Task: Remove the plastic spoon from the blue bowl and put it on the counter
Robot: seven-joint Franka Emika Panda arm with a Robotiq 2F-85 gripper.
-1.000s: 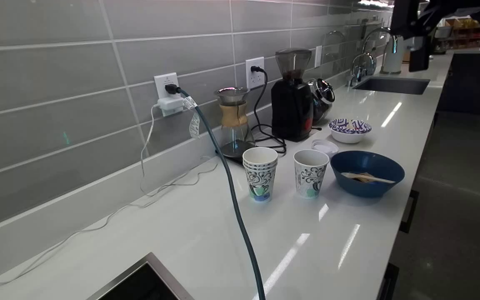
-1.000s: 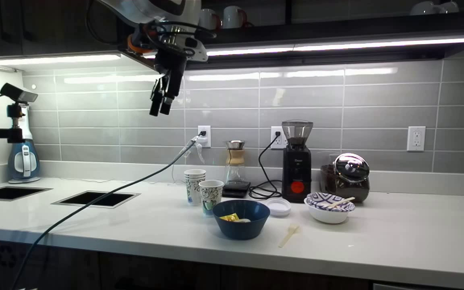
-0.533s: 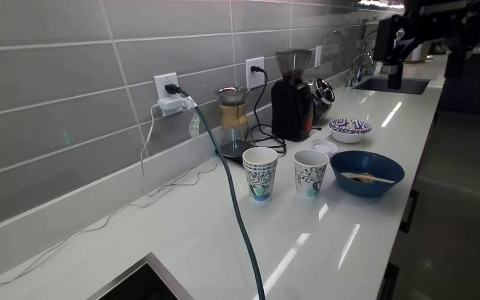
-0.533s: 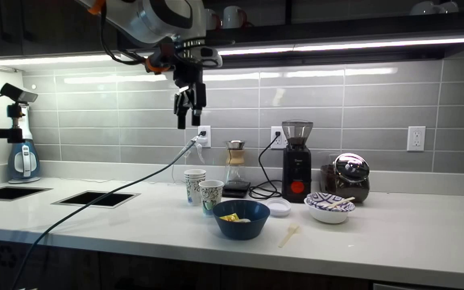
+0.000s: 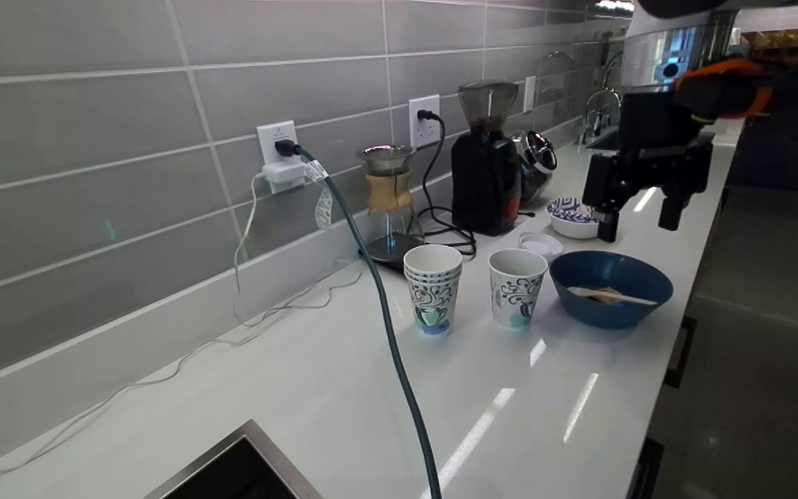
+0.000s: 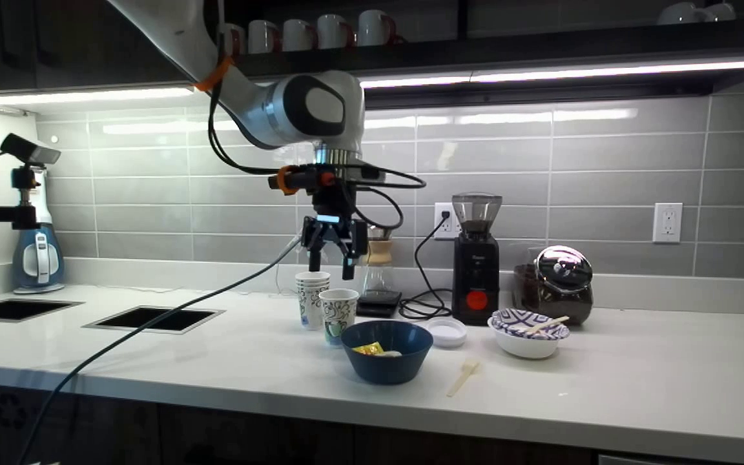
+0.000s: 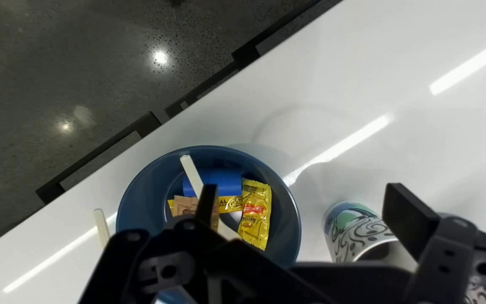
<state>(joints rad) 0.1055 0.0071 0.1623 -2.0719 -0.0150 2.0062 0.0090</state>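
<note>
Claw (image 6: 332,269) wide apart in midair.

White arm (image 6: 252,106), upper left in an exterior view, orange band (image 6: 214,75), pale oval panel (image 6: 324,104) framed in black, slim black cables (image 6: 252,170), mirror-bright metal collar (image 5: 679,59) in both exterior views, matte black jaws, grey block (image 7: 179,270) with dark round centre low in the wrist view

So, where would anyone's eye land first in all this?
Probably on the big white robot arm, hanging over the counter with its black fingers spread apart, gripping nothing. Next comes the dark blue bowl near the counter's front edge, holding a pale plastic spoon and yellow packets. Further back, near the tiled wall, a black coffee grinder draws the eye with its bright red disc.
</note>
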